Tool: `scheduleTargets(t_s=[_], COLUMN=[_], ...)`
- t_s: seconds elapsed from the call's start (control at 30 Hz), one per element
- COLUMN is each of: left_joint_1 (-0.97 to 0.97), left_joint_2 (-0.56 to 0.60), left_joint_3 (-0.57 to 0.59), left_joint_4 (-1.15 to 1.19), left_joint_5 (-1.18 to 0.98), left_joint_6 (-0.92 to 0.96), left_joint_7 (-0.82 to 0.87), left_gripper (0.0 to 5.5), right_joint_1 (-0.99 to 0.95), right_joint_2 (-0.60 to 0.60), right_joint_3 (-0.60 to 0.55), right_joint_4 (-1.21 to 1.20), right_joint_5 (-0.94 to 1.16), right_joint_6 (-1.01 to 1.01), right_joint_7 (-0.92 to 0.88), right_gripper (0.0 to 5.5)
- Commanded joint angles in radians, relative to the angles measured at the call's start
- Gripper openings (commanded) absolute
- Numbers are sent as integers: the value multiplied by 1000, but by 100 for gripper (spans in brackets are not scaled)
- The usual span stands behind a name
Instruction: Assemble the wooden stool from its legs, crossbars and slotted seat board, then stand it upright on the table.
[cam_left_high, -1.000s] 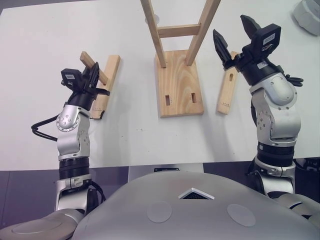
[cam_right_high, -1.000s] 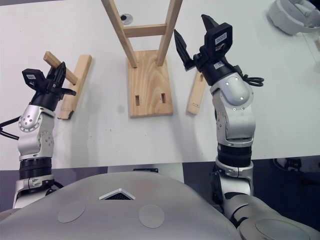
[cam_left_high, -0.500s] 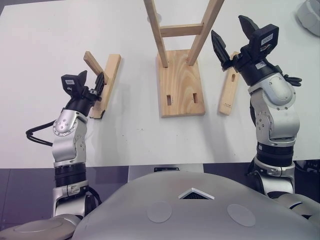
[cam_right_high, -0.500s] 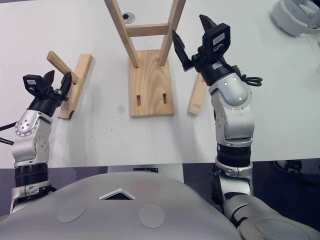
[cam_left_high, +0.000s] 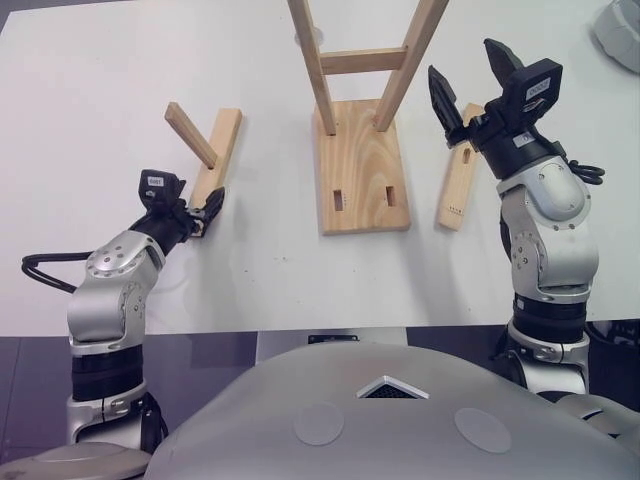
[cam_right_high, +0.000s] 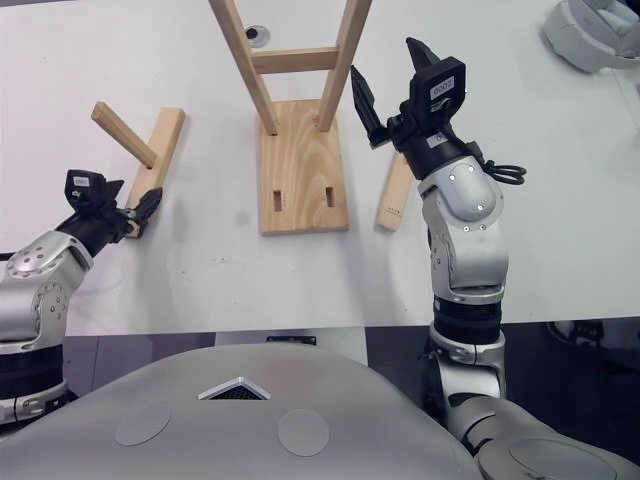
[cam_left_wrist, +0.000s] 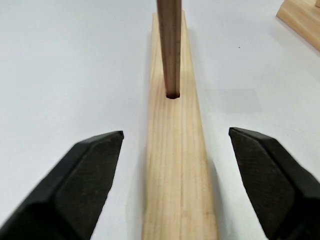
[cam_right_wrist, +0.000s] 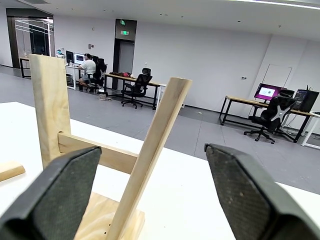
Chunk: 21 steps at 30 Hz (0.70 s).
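left end effector (cam_left_high: 203, 208) astride leg (cam_left_high: 224, 140)

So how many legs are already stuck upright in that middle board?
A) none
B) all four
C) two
C: two legs joined by a crossbar stand in the seat board. Its near slots are empty, and a loose leg lies flat to its right, another to its left.
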Motion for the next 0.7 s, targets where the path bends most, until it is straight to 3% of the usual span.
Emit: scheduleTargets(t_s=[0.03,0.33,0.5,0.7], left_joint_1=[-5,-6,-85,-204], left_joint_2=[21,55,-9,-89], left_joint_3=[-20,-31,51,132], left_joint_4=[15,25,17,-77], left_joint_5=[37,104,48,-24], left_joint_6=[62,51,-78,-281], left_joint_7=[20,10,12,17], left_gripper=[362,212,205,205], right_joint_1=[16,22,10,-152], right_joint_2=[4,6,25,59], right_joint_3=[1,-4,-44,-271], right_joint_4=[-15,-16,-14,-5], right_joint_5=[-6,-9,46,389], right_joint_6=[3,0,20,170], right_joint_7=[-13,-26,-37,-88], right_gripper=[386,386,386,386])
